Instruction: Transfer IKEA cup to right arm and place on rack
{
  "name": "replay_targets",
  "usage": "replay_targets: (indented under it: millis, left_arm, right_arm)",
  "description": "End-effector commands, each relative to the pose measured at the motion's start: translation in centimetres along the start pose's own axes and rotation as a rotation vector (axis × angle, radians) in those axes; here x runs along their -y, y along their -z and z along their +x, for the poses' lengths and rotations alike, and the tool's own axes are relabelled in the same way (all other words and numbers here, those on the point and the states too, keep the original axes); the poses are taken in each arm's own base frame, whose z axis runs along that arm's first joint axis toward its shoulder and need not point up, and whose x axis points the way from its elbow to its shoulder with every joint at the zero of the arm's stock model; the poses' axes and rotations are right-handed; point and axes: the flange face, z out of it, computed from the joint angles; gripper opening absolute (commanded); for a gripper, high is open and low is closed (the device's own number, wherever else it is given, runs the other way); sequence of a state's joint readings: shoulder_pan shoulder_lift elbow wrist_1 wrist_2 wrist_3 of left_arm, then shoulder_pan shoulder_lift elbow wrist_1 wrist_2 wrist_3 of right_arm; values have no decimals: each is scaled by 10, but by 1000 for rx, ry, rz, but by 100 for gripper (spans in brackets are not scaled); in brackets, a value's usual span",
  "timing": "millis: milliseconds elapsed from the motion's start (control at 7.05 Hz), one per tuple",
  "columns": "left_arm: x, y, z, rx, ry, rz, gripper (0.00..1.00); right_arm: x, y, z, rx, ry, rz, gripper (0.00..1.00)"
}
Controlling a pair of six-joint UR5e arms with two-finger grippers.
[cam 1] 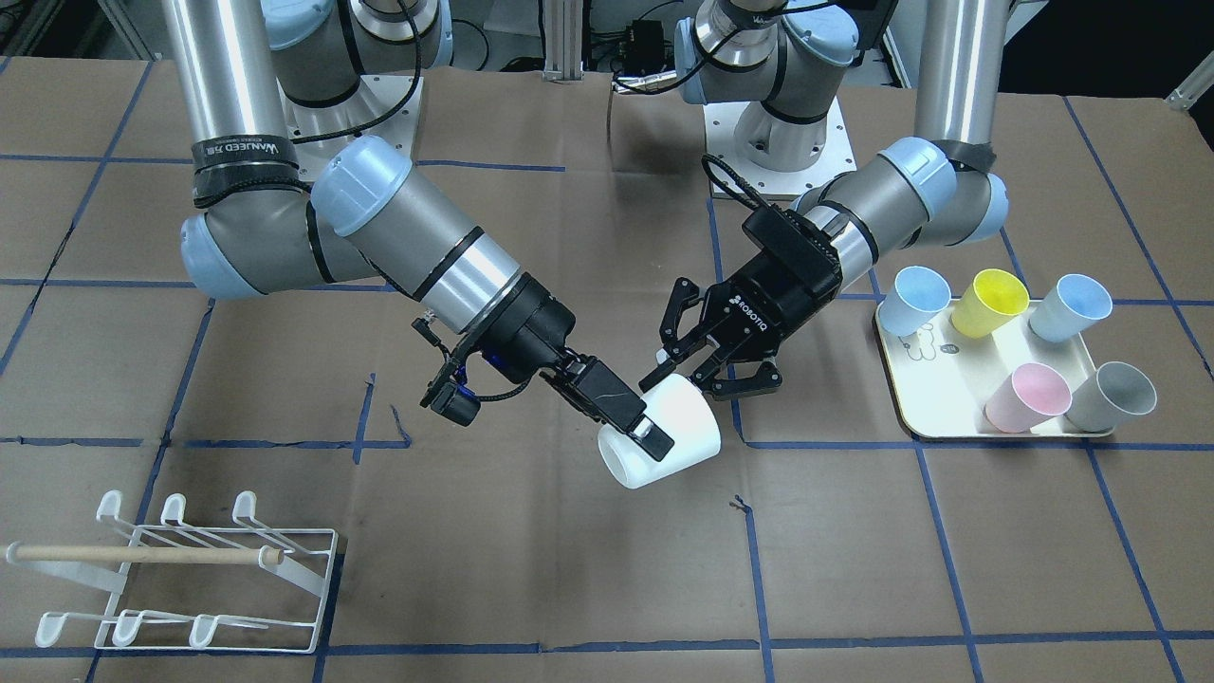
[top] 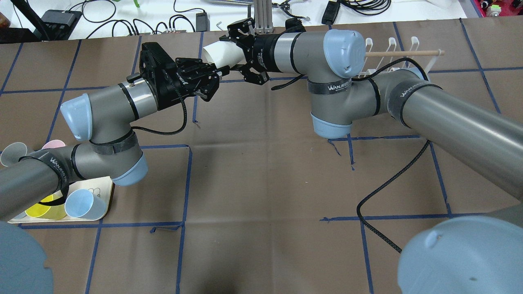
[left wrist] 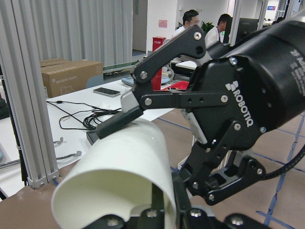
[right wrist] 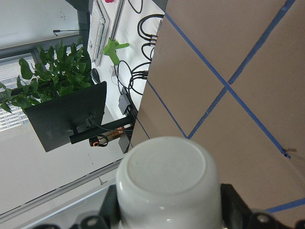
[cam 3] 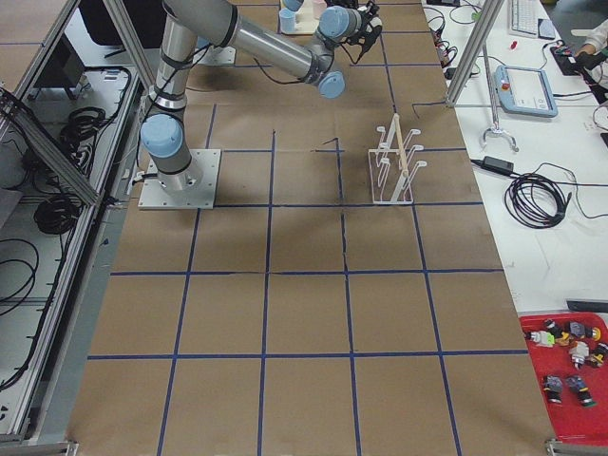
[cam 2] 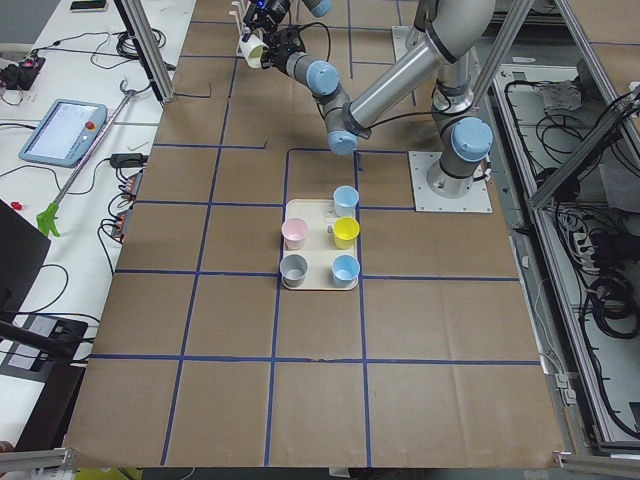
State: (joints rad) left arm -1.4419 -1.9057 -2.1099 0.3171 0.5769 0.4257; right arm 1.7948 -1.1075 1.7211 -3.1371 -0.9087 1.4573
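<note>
A white cup (cam 1: 688, 417) hangs tilted in the air over the table's middle, between both grippers. My right gripper (cam 1: 650, 432), with blocky fingers, holds the cup's base end, its pads against the sides. My left gripper (cam 1: 683, 375), with linkage fingers, is shut on the cup's wall at the rim, one finger inside. The overhead view shows the cup (top: 218, 53) between the two. The left wrist view shows its open mouth (left wrist: 124, 162). The right wrist view shows its flat base (right wrist: 167, 176). The white wire rack (cam 1: 190, 569) stands empty on my right side.
A cream tray (cam 1: 948, 394) on my left side holds several coloured cups, among them a yellow cup (cam 1: 988, 302) and a pink one (cam 1: 1029, 396). The rack's wooden dowel (cam 1: 142, 555) lies across its prongs. Brown table paper with blue tape lines lies between cup and rack.
</note>
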Motion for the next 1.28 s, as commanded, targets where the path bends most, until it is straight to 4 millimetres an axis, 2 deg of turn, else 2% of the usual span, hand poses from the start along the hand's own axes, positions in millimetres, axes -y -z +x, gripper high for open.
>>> replay_targets:
  millis: [0,284,425,567,709,851,993,1134]
  left_arm:
    - [-4,-2,-2,-3,13,-3,81]
    - [5,3,-1,3,27,9,98]
    - [12,12,-5,20,24,21,98]
    - [12,21,-12,39,27,27,99]
    - [17,45,-26,81,26,46,99]
    - [26,84,-40,99,25,89,99]
    - [23,94,-45,111,36,94,99]
    - [20,92,-52,120,47,87,99]
  right_arm:
    - [1,0,0,0,-1,2,41]
    - [8,4,0,2,-3,11,41]
    - [22,8,1,6,-10,32,41]
    - [51,27,-5,27,18,80,41]
    - [71,42,-10,33,110,130,41]
    - [86,54,-19,38,230,179,34]
    - [102,63,-29,-3,390,285,34]
    - [118,72,-30,-86,630,363,33]
